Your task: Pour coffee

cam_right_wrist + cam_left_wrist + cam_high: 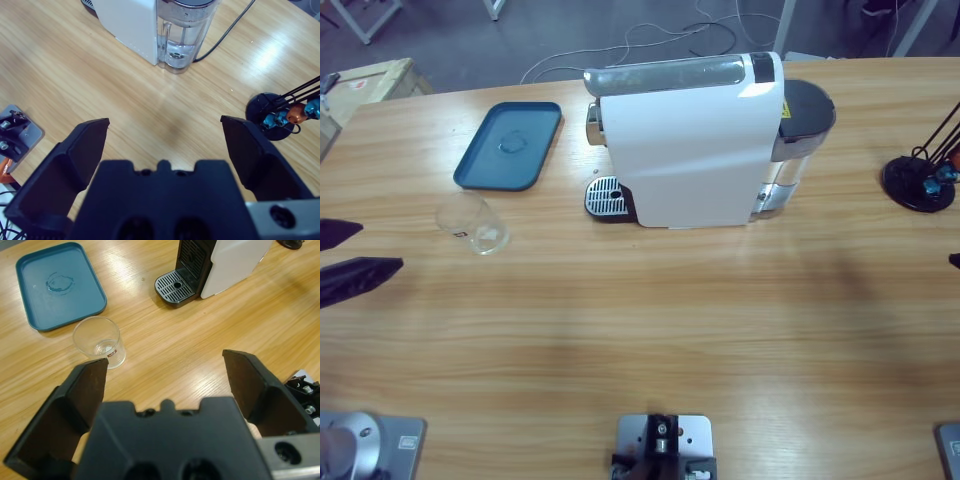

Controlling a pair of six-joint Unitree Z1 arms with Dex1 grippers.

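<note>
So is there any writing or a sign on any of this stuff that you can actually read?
Nothing here can be read as text.
Coffee machine: a small yellow sticker at its upper right edge, too small to read.
Glass: a small dark mark on its side, too blurred to read.
Blue tray: an embossed round mark, no legible letters.

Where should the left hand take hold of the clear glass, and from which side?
Grip the glass across its round side wall, about mid-height, one finger on each side. It stands upright and has no handle. Probably come level from the table's near-left side, where the open left hand already faces it; the blue tray lies beyond it.
</note>
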